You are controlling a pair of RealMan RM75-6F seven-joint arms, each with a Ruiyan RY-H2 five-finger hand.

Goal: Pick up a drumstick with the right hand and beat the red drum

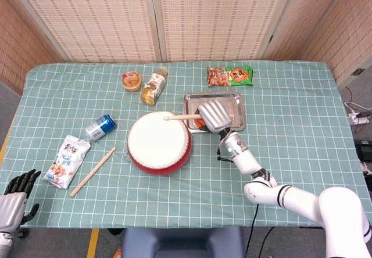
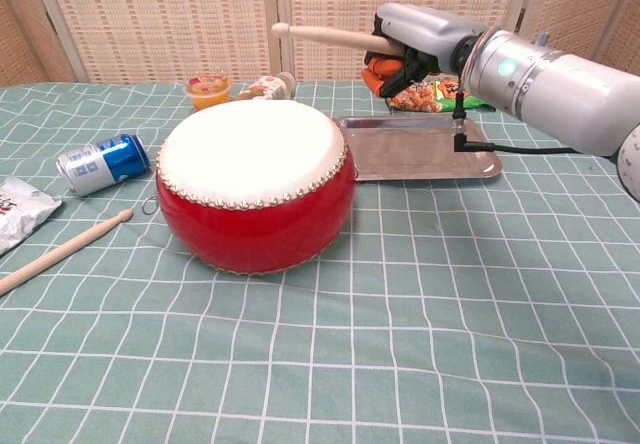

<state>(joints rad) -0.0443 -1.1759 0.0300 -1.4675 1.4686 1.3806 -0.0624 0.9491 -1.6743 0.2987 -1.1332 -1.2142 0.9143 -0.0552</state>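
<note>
The right hand (image 2: 415, 44) grips a drumstick (image 2: 325, 36) with its fingers wrapped around the handle end. In the chest view the stick runs leftward from the hand, well above the white skin of the red drum (image 2: 255, 186), its rounded tip clear of the drumhead. In the head view the same stick (image 1: 183, 117) lies across the upper right edge of the drum (image 1: 158, 142), with the right hand (image 1: 214, 116) just right of centre frame, over the lower left part of a metal tray (image 1: 235, 98).

The drum stands at centre frame on the green checked bench (image 1: 290, 136). A second drumstick (image 1: 93, 171) lies flat on the cloth at lower left of the drum, apart from it.

The left hand (image 1: 16, 197) sits at the bottom left corner of the head view, over the bench's near left corner, its dark fingers apart and holding nothing.

Other items noted: a blue can (image 1: 100, 126) lying on its side left of the drum, a white snack bag (image 1: 67, 160) further down left, an orange cup (image 1: 132, 80) and a bottle (image 1: 154, 86) above the drum, and a green snack packet (image 1: 230, 75) above the tray.
</note>
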